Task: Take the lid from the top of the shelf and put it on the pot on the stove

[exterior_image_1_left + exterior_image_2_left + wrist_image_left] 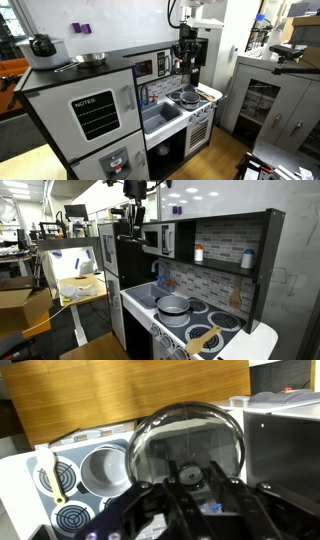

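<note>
My gripper [188, 488] is shut on the knob of the lid [190, 435], a round see-through lid with a steel rim that hangs flat under the fingers. The small steel pot [104, 468] stands open on a burner of the stove [68, 517], below and to the left of the lid in the wrist view. In an exterior view my gripper [187, 60] hangs in front of the shelf [150, 51], above the pot [187, 97]. In an exterior view my gripper [135, 192] is high above the pot [172, 305] and the stove [215, 320].
A big light grey pot and a steel frying pan sit on the fridge top. A yellow spatula [205, 338] lies on the front burner. The sink [160, 115] is beside the stove. A grey metal cabinet [275, 95] stands nearby.
</note>
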Available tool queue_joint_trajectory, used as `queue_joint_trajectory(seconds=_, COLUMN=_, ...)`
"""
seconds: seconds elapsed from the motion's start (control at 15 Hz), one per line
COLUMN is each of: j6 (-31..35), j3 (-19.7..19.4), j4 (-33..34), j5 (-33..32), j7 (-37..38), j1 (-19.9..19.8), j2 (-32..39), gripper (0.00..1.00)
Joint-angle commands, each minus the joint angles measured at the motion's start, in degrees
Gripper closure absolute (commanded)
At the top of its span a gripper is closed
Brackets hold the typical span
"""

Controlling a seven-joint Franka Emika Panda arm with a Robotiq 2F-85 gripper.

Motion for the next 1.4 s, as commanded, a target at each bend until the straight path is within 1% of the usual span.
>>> queue_joint_trajectory(seconds=0.0, j6=6.1, j3=-0.3, j4=-5.6, j5=-1.5, j7=0.2, j1=-0.8, j2=-2.3, gripper=0.92)
queue_joint_trajectory(seconds=0.4, j6=13.6, j3=-1.2, j4=-10.5, j5=-4.2, j7=-0.1, j1=-1.7, j2=-1.7, gripper=0.92)
queue_joint_trajectory(seconds=0.67, j6=19.2, j3=-2.2, j4=-12.4, j5=-6.2, j7=-0.6, j1=-2.5, j2=-0.5, gripper=0.92)
queue_joint_trajectory(seconds=0.93, j6=23.7, j3=-3.2, j4=-13.5, j5=-6.2, j7=-1.0, j1=-3.3, j2=1.1, gripper=0.92)
queue_joint_trajectory(seconds=1.13, j6=25.1, j3=-3.3, j4=-13.7, j5=-5.8, j7=-1.1, j1=-3.4, j2=1.9, gripper=0.92)
queue_joint_trajectory(seconds=1.27, j6=23.5, j3=-3.3, j4=-13.2, j5=-6.0, j7=-0.4, j1=-3.3, j2=2.1, gripper=0.92)
queue_joint_trajectory(seconds=1.33, j6=23.5, j3=-3.2, j4=-13.2, j5=-6.0, j7=-0.4, j1=-3.3, j2=2.2, gripper=0.67)
